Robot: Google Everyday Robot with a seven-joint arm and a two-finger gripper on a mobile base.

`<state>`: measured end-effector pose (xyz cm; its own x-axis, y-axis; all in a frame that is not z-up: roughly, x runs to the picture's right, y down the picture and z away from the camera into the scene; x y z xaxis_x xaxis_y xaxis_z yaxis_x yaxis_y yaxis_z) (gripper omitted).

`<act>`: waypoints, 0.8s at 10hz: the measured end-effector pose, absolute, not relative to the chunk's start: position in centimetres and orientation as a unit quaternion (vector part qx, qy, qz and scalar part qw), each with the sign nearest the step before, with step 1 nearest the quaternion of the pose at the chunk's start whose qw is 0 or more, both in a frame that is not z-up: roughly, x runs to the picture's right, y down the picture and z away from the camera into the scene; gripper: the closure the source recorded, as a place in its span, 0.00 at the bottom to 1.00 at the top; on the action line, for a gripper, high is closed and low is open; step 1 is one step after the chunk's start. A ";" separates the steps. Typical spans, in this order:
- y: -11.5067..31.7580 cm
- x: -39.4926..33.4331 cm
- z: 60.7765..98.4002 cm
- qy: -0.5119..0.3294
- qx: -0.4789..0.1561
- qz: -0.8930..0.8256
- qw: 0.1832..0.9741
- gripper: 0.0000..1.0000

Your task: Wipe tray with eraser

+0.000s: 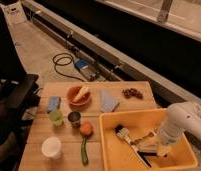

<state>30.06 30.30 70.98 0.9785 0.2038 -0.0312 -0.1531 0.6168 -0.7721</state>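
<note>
The small rectangular eraser, pale where it shows, lies inside the large yellow-orange plastic tray at the lower right of the frame. The gripper, on a white arm, is down at the eraser's right end; whether it grasps it, I cannot tell. A black-handled white-bristled brush lies in the tray, up-left of the eraser. The tray stands on a wooden table, with a round orange fruit just left of it.
</note>
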 end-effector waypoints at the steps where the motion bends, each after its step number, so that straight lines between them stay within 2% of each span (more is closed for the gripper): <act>1: 30.9 30.1 70.7 -0.031 -0.432 0.102 0.895 0.82; 5: 32.1 34.8 70.1 0.003 -0.443 0.130 0.887 0.82; 8: 30.0 35.9 71.2 0.025 -0.430 0.126 0.893 0.82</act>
<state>35.87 29.99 71.16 0.9671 0.2026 -0.1536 -0.2464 0.5978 -0.7628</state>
